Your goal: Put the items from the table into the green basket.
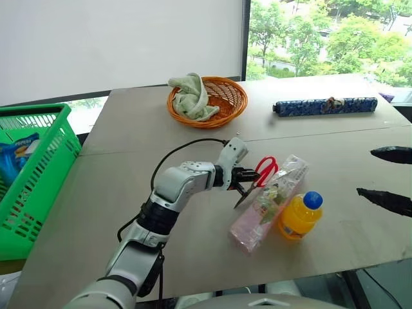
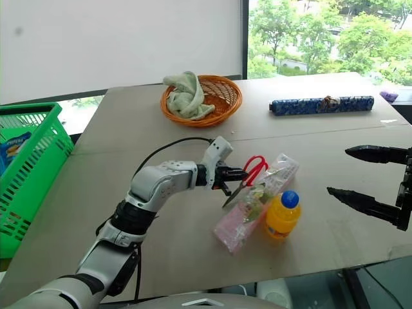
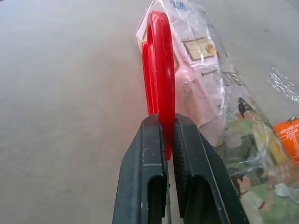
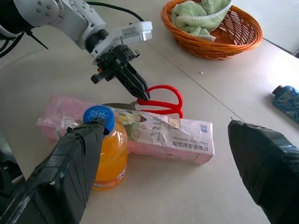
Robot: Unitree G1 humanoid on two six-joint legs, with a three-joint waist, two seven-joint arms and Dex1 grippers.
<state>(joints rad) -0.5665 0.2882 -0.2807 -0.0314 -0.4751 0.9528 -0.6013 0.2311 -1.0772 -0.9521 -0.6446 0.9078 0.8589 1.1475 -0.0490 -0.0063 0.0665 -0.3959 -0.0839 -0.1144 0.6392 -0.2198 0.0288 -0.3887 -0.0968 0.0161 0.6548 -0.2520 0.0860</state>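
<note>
Two black fingers of the L gripper (image 4: 140, 92) are pinched tight on a red handle loop of the scissors (image 1: 261, 177); wrist cam confirms loop clamped between pads, no gap. Blades trail back under the gripper, tips at or near the table (image 1: 161, 135); can't tell if lifted yet.

Just beyond the gripper, touching the handles: pink snack packet (image 1: 269, 203), lying long. Past that, against the packet's far side: orange bottle (image 1: 300, 216), blue cap, upright.

R gripper (image 2: 376, 181) well apart on the far side of the bottle, fingers spread wide, nothing in it.

Green basket (image 1: 48, 161) well off behind the L arm, opposite way from the items; some blue pkg already inside. Orange wicker basket (image 1: 219, 103) w/ towel is not the target.

Step in hand, my read: lift scissors. Grip is on one loop only, so they may pivot/swing. Lift straight up, slow, clear the packet edge before swinging to basket. Release low over the rim.
</note>
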